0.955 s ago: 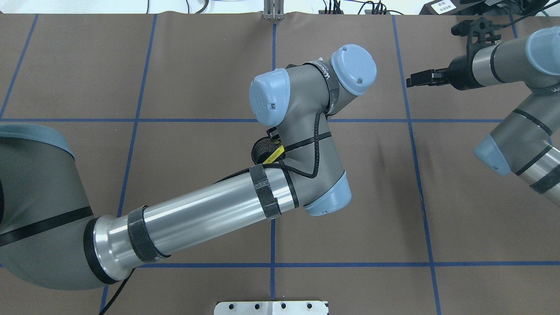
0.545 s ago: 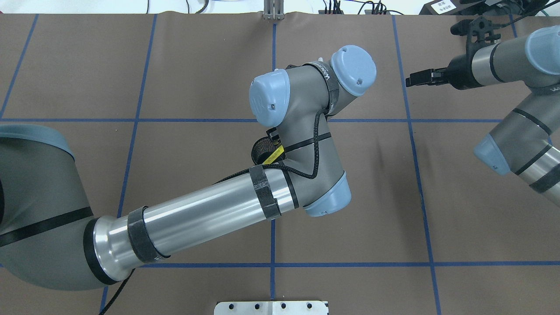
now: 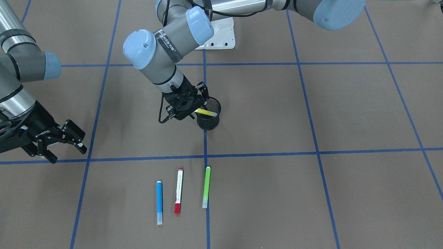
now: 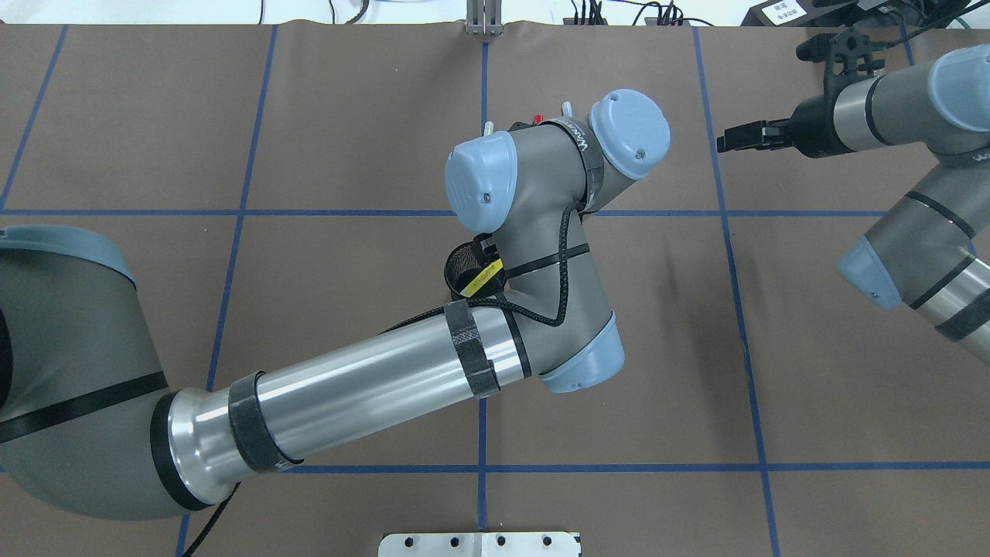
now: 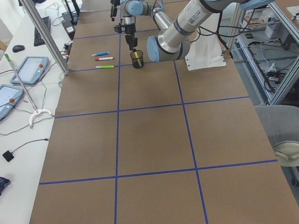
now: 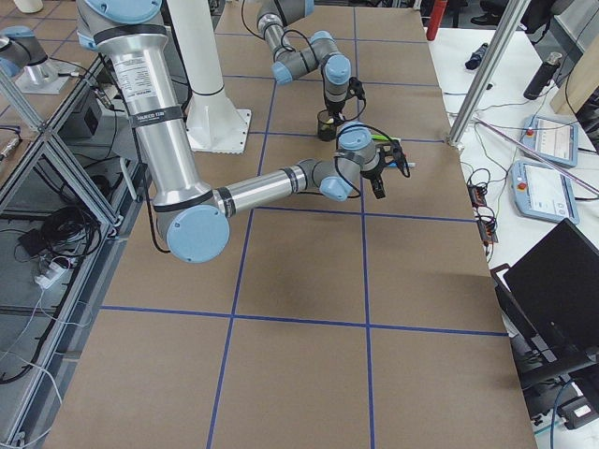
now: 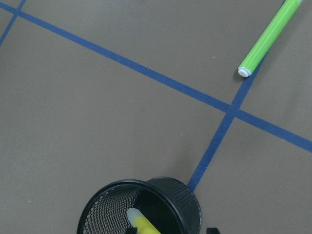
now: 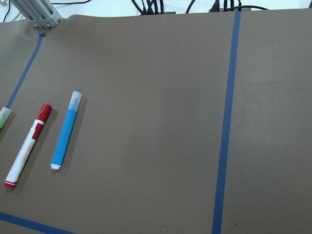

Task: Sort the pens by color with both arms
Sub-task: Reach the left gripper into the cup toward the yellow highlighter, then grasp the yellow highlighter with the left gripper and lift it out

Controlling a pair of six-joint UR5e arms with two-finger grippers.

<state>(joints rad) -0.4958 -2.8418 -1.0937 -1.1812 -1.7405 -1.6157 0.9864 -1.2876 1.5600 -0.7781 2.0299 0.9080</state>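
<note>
My left gripper (image 3: 188,108) is part open, letting go of the yellow pen (image 3: 206,112), which rests slanted in the mouth of the black mesh cup (image 3: 208,121). The left wrist view shows the pen's pale end (image 7: 135,215) inside the cup (image 7: 112,207). The blue pen (image 3: 159,202), the white pen with red cap (image 3: 178,190) and the lime green pen (image 3: 206,186) lie side by side on the table, far from both grippers. My right gripper (image 3: 68,152) is open and empty, off to the side. Its wrist view shows the blue pen (image 8: 66,130) and the red-capped pen (image 8: 28,145).
The brown table mat (image 3: 311,114) has a blue tape grid. A white mounting plate (image 3: 221,34) sits at the robot's base. In the overhead view the left wrist (image 4: 557,201) covers most of the lying pens. Operators' tablets (image 5: 29,70) lie beyond the far edge.
My left wrist has shifted slightly toward the robot, uncovering the lying pens' tips in the overhead view. The yellow pen stays at the cup. The right arm has barely moved.
</note>
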